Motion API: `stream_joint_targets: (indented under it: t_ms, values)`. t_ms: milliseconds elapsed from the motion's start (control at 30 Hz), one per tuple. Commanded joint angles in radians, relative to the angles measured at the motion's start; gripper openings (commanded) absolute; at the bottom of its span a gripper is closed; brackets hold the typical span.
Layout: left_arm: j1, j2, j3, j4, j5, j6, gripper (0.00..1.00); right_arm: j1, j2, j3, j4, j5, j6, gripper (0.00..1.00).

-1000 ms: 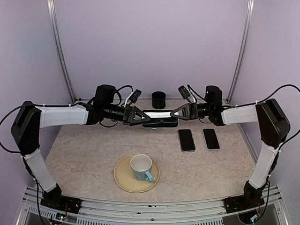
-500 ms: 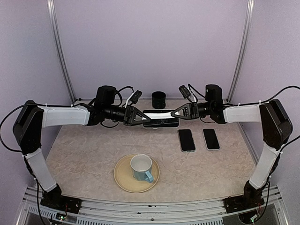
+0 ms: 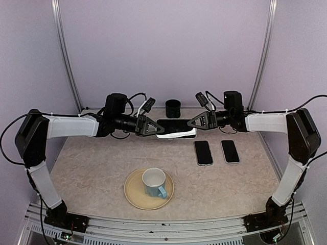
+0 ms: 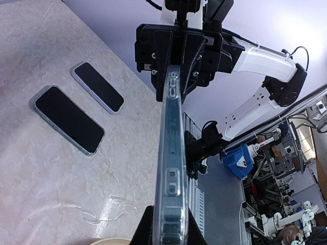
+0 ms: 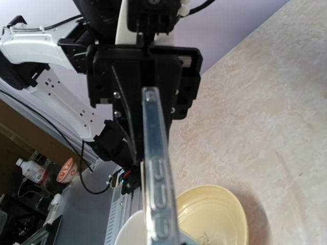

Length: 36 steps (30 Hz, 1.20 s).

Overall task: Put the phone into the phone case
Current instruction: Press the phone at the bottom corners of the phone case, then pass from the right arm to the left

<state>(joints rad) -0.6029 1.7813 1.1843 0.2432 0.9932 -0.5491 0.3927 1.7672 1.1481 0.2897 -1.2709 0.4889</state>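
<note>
As arms stretch inward, left hand (image 3: 154,130) and right hand (image 3: 190,124) clamp the phone case (image 3: 176,129).

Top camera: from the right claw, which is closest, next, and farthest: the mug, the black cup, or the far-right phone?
1. Black cup, just behind the right claw, at the back.
2. Far-right phone, lying flat, nearer the front.
3. Mug, on the plate at the front.
</note>
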Motion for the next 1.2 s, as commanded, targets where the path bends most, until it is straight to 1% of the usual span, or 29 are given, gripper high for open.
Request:
stream_joint_targets:
  t_ms: [0, 133, 233, 433, 667, 800, 867, 933, 1033, 1167]
  values:
    - [-0.015, 0.008, 0.012, 0.008, 0.034, -0.054, 0.10, -0.015, -0.041, 0.035, 0.018, 0.104, -0.078, 0.00]
    - [-0.014, 0.009, 0.014, 0.003, 0.038, -0.050, 0.29, -0.014, -0.041, 0.039, 0.012, 0.074, -0.079, 0.00]
    - [-0.008, 0.004, 0.023, -0.026, 0.037, -0.024, 0.39, -0.015, -0.041, 0.038, 0.013, 0.039, -0.073, 0.00]
    - [0.006, 0.004, 0.073, -0.153, 0.033, 0.068, 0.43, -0.014, -0.036, 0.041, 0.014, -0.016, -0.065, 0.00]
    - [0.018, 0.009, 0.132, -0.288, 0.009, 0.171, 0.46, -0.009, -0.015, 0.026, 0.085, -0.072, -0.003, 0.00]
    - [0.023, 0.016, 0.155, -0.330, 0.015, 0.209, 0.47, -0.005, -0.008, 0.033, 0.090, -0.092, 0.009, 0.00]
    - [0.023, 0.018, 0.172, -0.352, 0.018, 0.228, 0.47, -0.004, -0.009, 0.032, 0.095, -0.102, 0.014, 0.00]
    - [0.021, 0.021, 0.185, -0.365, 0.026, 0.240, 0.42, -0.003, -0.008, 0.032, 0.097, -0.107, 0.018, 0.00]
    - [0.012, 0.025, 0.199, -0.387, 0.034, 0.257, 0.30, -0.002, -0.003, 0.032, 0.099, -0.111, 0.024, 0.00]
    - [-0.003, 0.031, 0.208, -0.406, 0.039, 0.274, 0.08, -0.002, -0.002, 0.033, 0.100, -0.114, 0.030, 0.00]
